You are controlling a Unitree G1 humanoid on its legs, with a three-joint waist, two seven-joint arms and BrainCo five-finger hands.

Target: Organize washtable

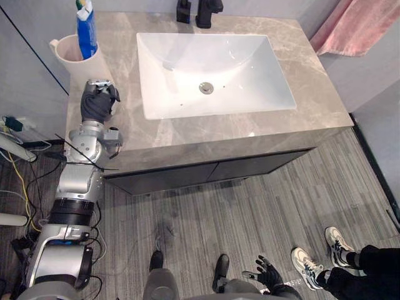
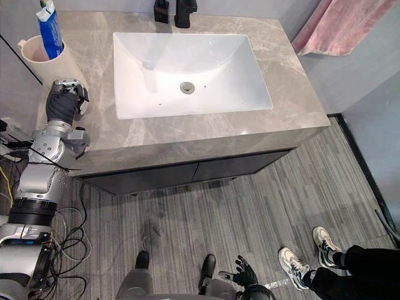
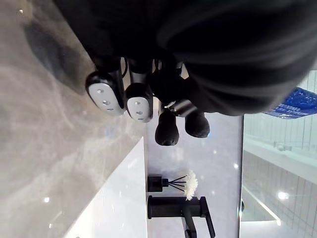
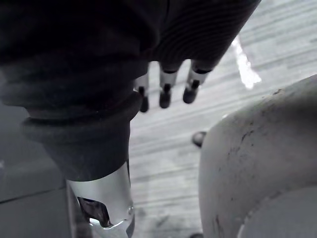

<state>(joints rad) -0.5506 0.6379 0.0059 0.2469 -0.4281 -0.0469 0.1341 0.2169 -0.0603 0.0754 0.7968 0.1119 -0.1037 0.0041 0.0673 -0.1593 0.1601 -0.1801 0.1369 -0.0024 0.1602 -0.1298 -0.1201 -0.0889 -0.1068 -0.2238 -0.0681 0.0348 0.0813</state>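
The grey marble washtable [image 1: 187, 134] holds a white sink basin [image 1: 212, 72]. At its back left corner stands a pink cup [image 1: 76, 56] with a blue toothpaste tube [image 1: 86, 34] upright in it. My left hand [image 1: 99, 101] rests over the counter's left edge, just in front of the cup and apart from it. Its fingers [image 3: 106, 94] are curled and hold nothing. My right hand [image 1: 270, 275] hangs low above the floor, well away from the counter, with its fingers [image 4: 166, 89] straight and empty.
A black faucet [image 1: 208, 12] and a small black diffuser bottle [image 1: 183, 11] stand behind the basin. A pink towel [image 1: 353, 25] hangs at the right. A person's shoes [image 1: 312, 265] are on the wood floor at the lower right.
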